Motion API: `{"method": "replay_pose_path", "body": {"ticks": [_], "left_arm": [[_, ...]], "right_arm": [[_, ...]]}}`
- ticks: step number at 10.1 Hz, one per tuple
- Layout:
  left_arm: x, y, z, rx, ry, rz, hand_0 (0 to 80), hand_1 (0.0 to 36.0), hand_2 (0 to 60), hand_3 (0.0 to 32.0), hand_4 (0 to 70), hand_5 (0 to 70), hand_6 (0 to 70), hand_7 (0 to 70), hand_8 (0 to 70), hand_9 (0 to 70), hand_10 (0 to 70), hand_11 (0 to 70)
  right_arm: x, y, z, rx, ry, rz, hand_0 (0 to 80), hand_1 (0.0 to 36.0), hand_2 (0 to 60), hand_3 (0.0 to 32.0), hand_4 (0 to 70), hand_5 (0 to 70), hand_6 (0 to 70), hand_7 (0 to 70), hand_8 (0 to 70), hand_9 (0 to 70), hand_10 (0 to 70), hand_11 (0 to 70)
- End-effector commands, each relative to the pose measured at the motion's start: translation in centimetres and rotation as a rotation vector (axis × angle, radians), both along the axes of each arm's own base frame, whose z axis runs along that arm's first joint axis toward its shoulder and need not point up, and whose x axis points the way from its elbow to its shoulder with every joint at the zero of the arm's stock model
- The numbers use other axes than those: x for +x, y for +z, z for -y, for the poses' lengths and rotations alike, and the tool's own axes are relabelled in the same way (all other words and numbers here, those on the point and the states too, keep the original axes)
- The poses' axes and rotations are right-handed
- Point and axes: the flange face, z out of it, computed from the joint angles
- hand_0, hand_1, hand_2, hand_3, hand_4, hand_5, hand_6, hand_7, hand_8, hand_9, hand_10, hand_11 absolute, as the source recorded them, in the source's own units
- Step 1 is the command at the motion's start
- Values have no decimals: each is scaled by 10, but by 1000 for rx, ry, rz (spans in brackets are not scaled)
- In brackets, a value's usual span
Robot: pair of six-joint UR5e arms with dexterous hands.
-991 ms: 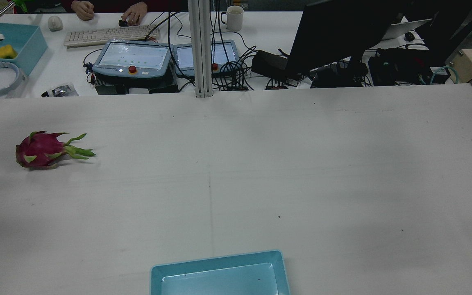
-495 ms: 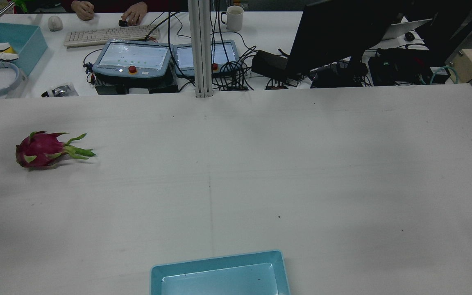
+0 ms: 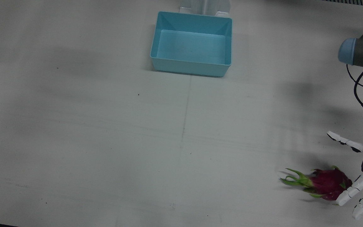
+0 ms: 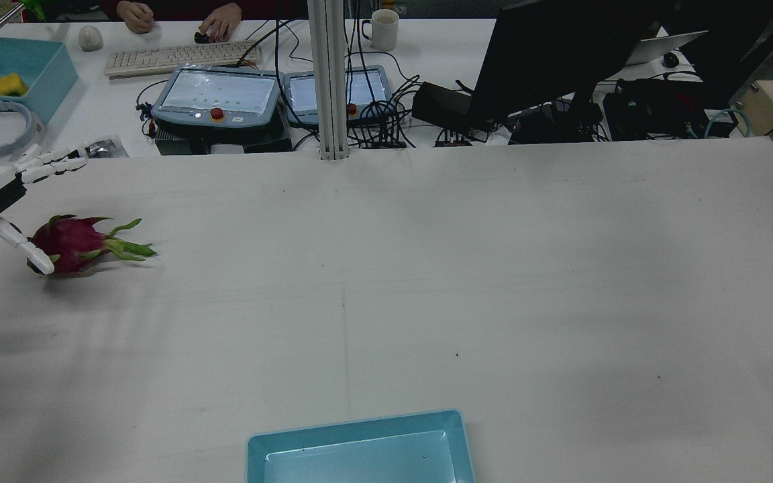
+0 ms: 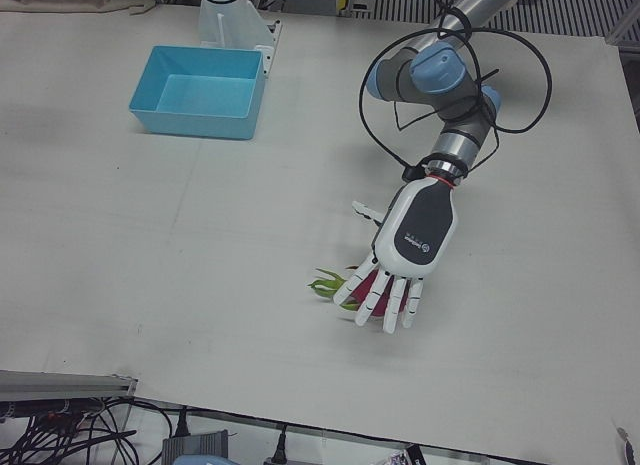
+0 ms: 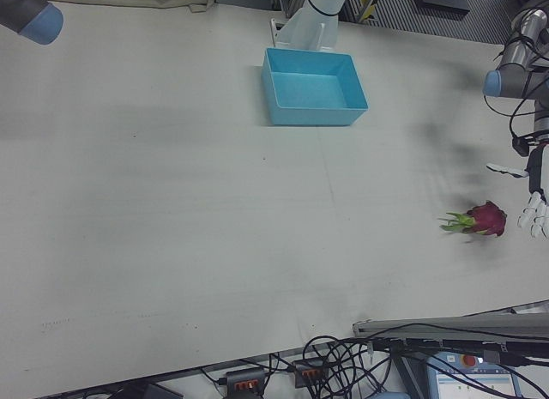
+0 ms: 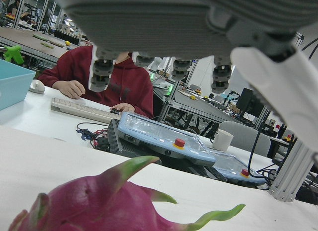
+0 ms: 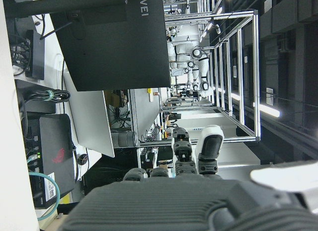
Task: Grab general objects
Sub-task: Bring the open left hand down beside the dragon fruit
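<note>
Dragon fruit (image 5: 362, 290) lies on the white table (image 5: 200, 245), far from the robot on its left side, green leafy end pointing toward table centre. Left hand (image 5: 398, 270) hovers low beside the fruit, palm down, fingers (image 5: 390, 307) spread apart and straight, thumb out to the side; not clamped on anything. Blue bin (image 5: 200, 90) sits well apart, near the pedestals. Right hand shows only in its own camera (image 8: 189, 191), off the table; open, holding nothing.

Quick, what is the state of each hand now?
Left hand: open, fingers spread beside the dragon fruit, holding nothing.
Right hand: open, holding nothing.
</note>
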Motion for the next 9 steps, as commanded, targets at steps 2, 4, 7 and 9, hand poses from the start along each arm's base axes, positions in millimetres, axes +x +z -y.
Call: {"method": "replay_pose_path", "body": {"ticks": [2,4,7,9], "left_arm": [[11,14,-3,-43,-105,21,575,223,0,210,0,69,0,76,15,1,75,133],[31,28,-7,-51,-111,26,572,220,6,154,0,82,0,86,14,3,84,144],[50,27,-16,-65,-128,36,568,213,0,128,0,59,0,58,10,0,98,165],[53,7,-6,-52,-184,116,555,204,0,46,0,75,0,67,9,0,86,145]], "right_arm": [[0,0,0,0,-1,0,0,0,0,0,0,0,0,0,0,0,0,0],[0,0,0,0,0,0,0,0,0,0,0,0,0,0,0,0,0,0],[0,0,0,0,0,0,0,0,0,0,0,0,0,0,0,0,0,0],[0,0,0,0,0,0,0,0,0,0,0,0,0,0,0,0,0,0]]}}
